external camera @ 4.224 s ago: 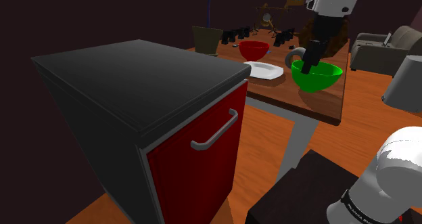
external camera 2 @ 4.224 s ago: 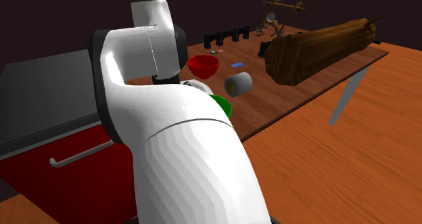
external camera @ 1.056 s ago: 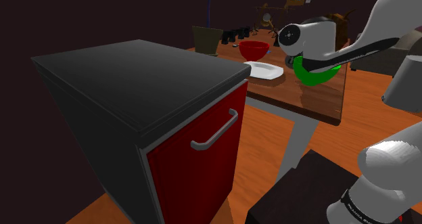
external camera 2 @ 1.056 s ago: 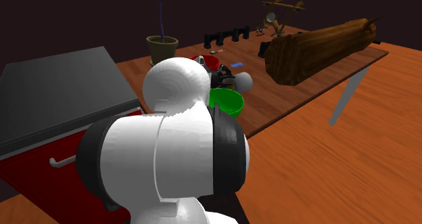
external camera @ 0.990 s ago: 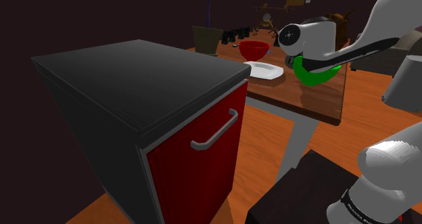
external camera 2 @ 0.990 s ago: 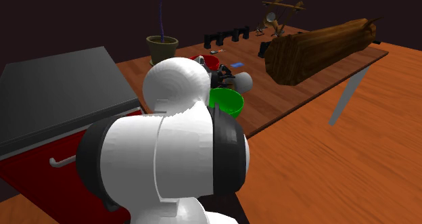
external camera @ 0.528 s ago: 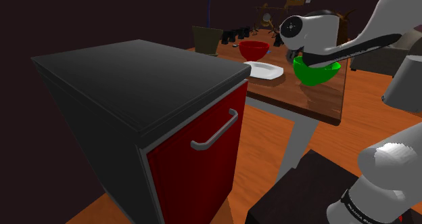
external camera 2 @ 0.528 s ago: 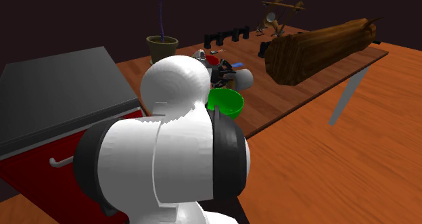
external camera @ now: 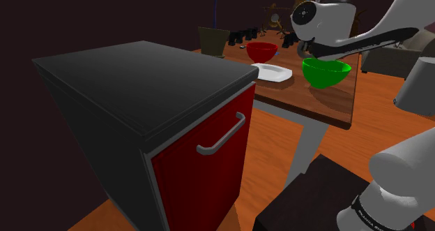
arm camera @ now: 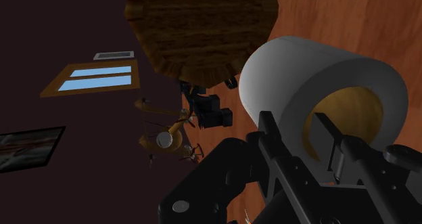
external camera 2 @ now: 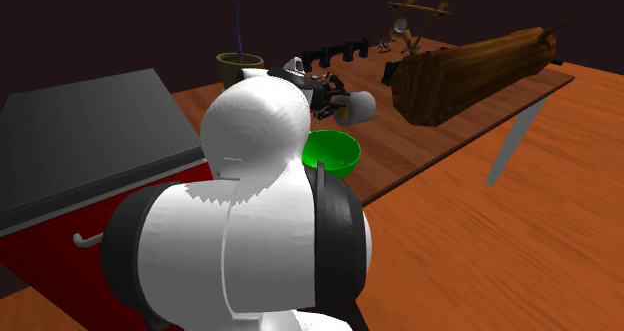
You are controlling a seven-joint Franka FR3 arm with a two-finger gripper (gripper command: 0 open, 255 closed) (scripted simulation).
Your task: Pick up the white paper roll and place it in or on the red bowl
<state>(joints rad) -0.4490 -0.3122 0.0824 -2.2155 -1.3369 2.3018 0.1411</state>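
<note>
**One roll aloft, two bowls below**

The gripper (arm camera: 299, 145) is clenched on the single paper roll (external camera 2: 358, 107), holding it in the air over the table (external camera: 327, 104), near one green bowl (external camera 2: 332, 152). One red bowl (external camera: 262, 51) and one white plate (external camera: 273, 72) sit nearby.

Item count by kind.
Bowls: 2, namely 1 red bowl (external camera: 262, 51) and 1 green bowl (external camera: 325, 72); 1 white plate (external camera: 273, 72); 1 white paper roll (arm camera: 291, 74); 1 log (external camera 2: 470, 69); 1 potted plant (external camera 2: 240, 67); 1 wooden table (external camera: 327, 104); 1 dark cabinet (external camera: 139, 83) with 1 red front (external camera: 202, 174) and 1 grey handle (external camera: 222, 135). Small dark items (external camera 2: 348, 50) at the table's far end: too small to count.
</note>
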